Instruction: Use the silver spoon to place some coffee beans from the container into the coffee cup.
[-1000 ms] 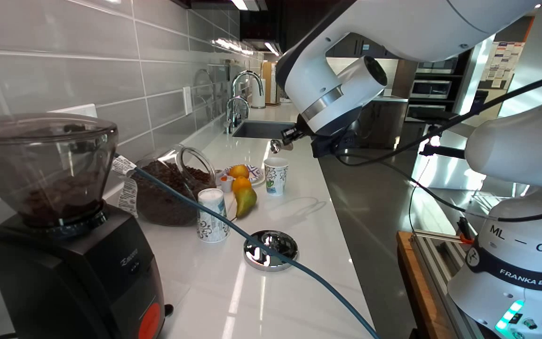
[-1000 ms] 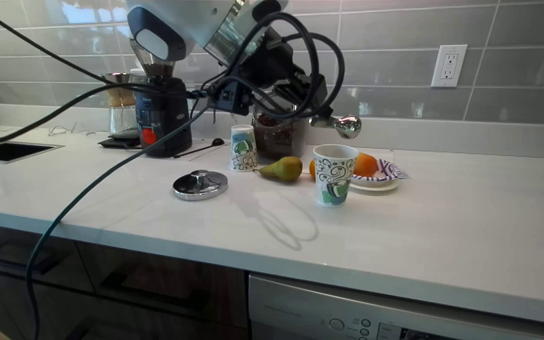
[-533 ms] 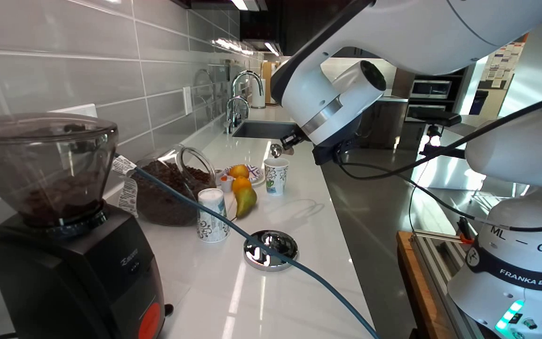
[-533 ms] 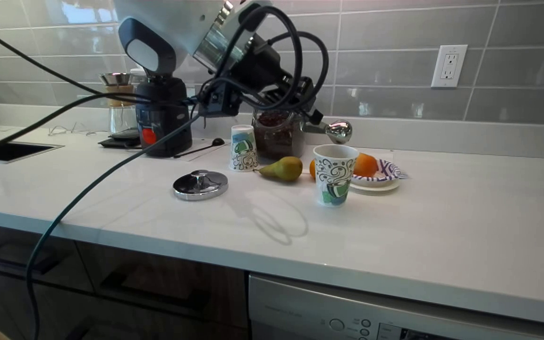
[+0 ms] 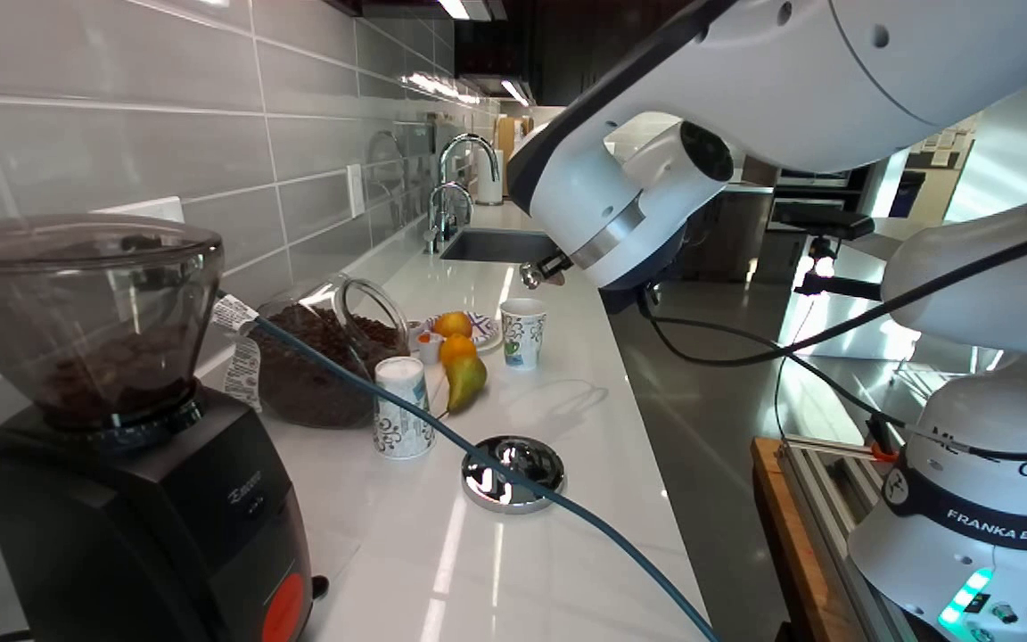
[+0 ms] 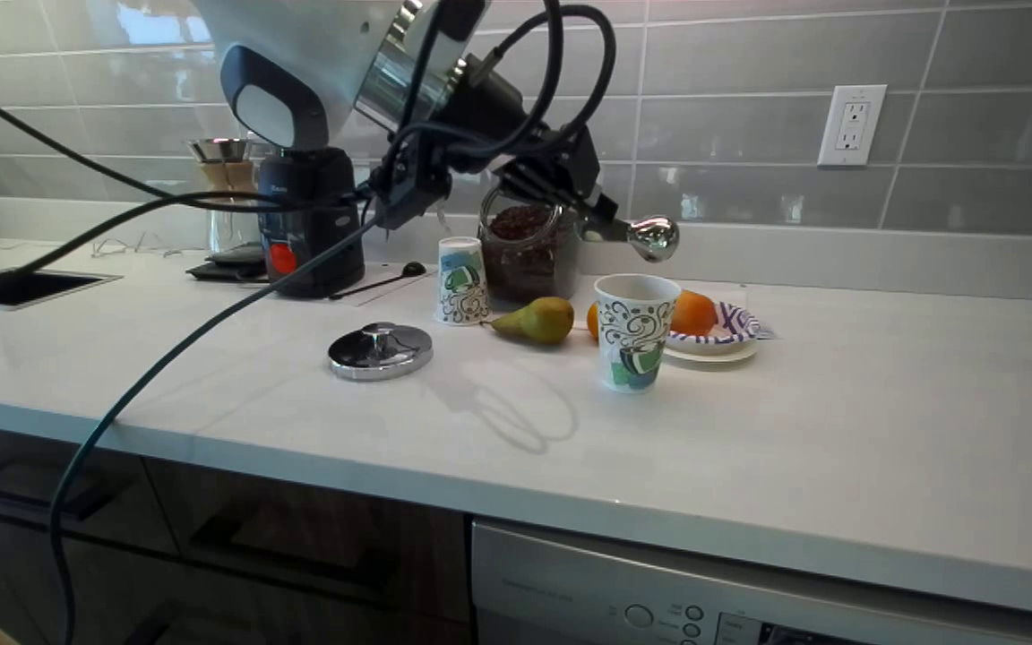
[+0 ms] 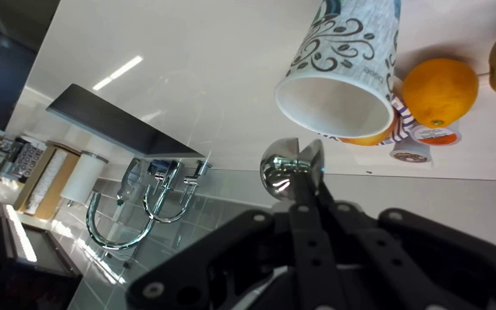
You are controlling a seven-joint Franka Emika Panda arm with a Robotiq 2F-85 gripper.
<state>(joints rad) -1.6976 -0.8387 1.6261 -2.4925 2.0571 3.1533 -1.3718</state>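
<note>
A: Below your fingers [image 7: 304, 193] runs the white bench [image 6: 838, 421]. What is biggest on it?

B: The black grinder [image 5: 135, 499], well apart from your fingers. After it comes the container [image 6: 529, 279], a clear jar with a slanted open mouth; in an exterior view you see it behind your fingers, on the grinder's side.

A: And your coffee cup [image 6: 631, 336]?

B: Upright, lower than your fingers. In the wrist view you look into its mouth just past them. A matching cup [image 6: 462, 282] stands mouth down beside the container, farther from your fingers.

A: The round chrome piece [image 6: 380, 354] lies flat, well apart from your fingers. The pear [image 6: 543, 321] is lower than them, between the two cups.

B: Past your fingers in the wrist view is an orange [image 7: 439, 90]; a second orange [image 7: 370, 140] is partly hidden by the coffee cup.

A: What are your fingers doing?

B: Pinching the silver spoon [image 7: 279, 172] by its handle. The rounded bowl juts out beyond them and, in both exterior views, shows above the cup's rim, apart from it. You cannot tell whether it carries anything.

A: And the smallest?

B: The coffee beans [image 6: 520, 222], a dark mass inside the container, behind your fingers.
</note>
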